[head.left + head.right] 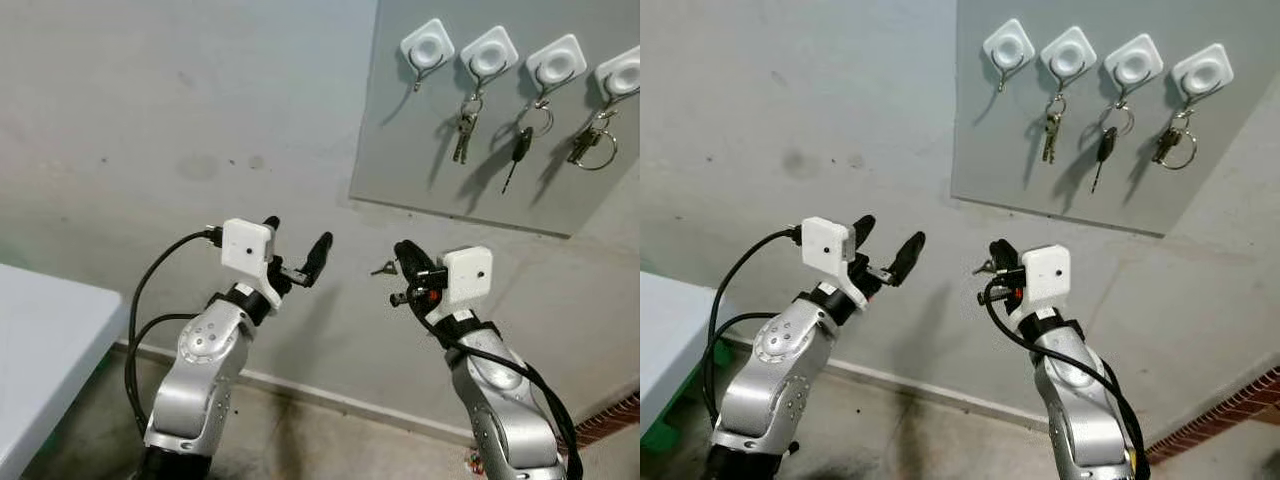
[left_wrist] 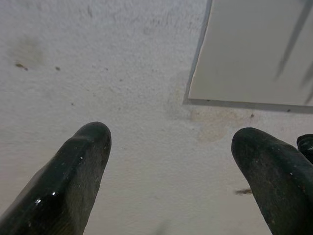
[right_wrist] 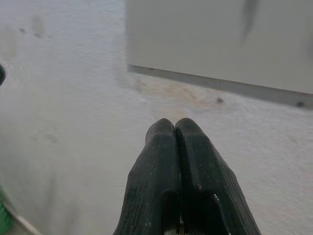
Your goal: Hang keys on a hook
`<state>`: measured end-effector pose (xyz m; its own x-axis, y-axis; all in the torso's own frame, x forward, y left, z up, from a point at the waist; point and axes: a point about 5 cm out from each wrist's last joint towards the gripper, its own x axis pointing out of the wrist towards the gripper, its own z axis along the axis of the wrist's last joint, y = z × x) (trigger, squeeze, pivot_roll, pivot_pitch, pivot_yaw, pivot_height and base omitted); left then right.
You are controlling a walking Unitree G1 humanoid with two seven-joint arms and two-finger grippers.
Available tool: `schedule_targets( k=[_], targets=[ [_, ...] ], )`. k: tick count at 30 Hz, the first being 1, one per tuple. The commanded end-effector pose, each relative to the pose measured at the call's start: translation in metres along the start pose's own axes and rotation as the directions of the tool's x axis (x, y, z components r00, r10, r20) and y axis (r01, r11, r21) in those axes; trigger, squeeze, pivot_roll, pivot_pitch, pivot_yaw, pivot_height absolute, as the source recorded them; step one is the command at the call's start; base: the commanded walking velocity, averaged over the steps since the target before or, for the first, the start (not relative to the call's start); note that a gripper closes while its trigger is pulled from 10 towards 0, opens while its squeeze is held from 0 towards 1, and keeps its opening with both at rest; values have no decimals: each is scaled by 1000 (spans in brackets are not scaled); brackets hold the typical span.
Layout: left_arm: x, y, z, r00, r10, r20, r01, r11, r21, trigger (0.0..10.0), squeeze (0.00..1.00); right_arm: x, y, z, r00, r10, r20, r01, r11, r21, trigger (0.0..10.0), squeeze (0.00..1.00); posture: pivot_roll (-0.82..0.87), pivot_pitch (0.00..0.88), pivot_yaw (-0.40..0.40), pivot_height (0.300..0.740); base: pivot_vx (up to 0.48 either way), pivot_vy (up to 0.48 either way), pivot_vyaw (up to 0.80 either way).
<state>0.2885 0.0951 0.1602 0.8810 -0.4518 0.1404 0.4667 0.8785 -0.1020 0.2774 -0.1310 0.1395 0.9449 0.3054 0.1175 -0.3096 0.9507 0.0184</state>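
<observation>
Wall (image 1: 150,120): grey plaster, stained, with dark specks toward 10 o'clock. Table (image 1: 45,340): white top, corner at 8 o'clock. Floor (image 1: 300,440): bare concrete at 6 o'clock. Brick edging (image 1: 610,415): red, at 4 o'clock.

head views face wall (image 1: 180,120), wrists close

We saw a pale grey board (image 1: 400,150) on an off-white, stained wall (image 1: 150,120), with four white hooks (image 1: 428,44). The keys (image 1: 464,135) were silvery, one black-headed key (image 1: 521,145). Our arms were silver, fingers (image 2: 73,181) glossy black, camera housings (image 1: 247,245) white.
</observation>
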Motion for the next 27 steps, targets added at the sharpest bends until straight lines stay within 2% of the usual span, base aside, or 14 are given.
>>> schedule_targets(
  k=[1,8,12,17,22,27],
  targets=[
    [-2,1,3,1000,13,10,-13,1000,-9,10000,0,1,2,7,1000,0,25,0,1000,14,10000,0,-32,90,-13,740,0,0,0],
    [1,-2,16,997,-62,43,59,995,76,10000,0,6,0,15,999,20,50,-20,1000,-4,10000,0,-31,87,-12,740,0,0,0],
    [7,-10,28,987,-143,73,133,984,122,10000,0,15,1,33,991,91,101,-89,996,-21,10000,0,-36,83,-8,740,0,0,0],
    [9,-21,37,973,-215,89,199,966,164,10000,0,19,6,50,975,165,148,-162,986,-32,10000,0,-39,82,-3,740,0,0,0],
    [8,-27,40,962,-254,96,233,954,187,10000,0,16,14,64,950,245,194,-252,968,7,10000,0,-41,85,3,740,0,0,0],
    [6,-33,49,946,-305,112,278,938,205,10000,0,13,23,83,909,324,263,-354,933,72,10000,0,-38,88,8,740,0,0,0]
  ],
)
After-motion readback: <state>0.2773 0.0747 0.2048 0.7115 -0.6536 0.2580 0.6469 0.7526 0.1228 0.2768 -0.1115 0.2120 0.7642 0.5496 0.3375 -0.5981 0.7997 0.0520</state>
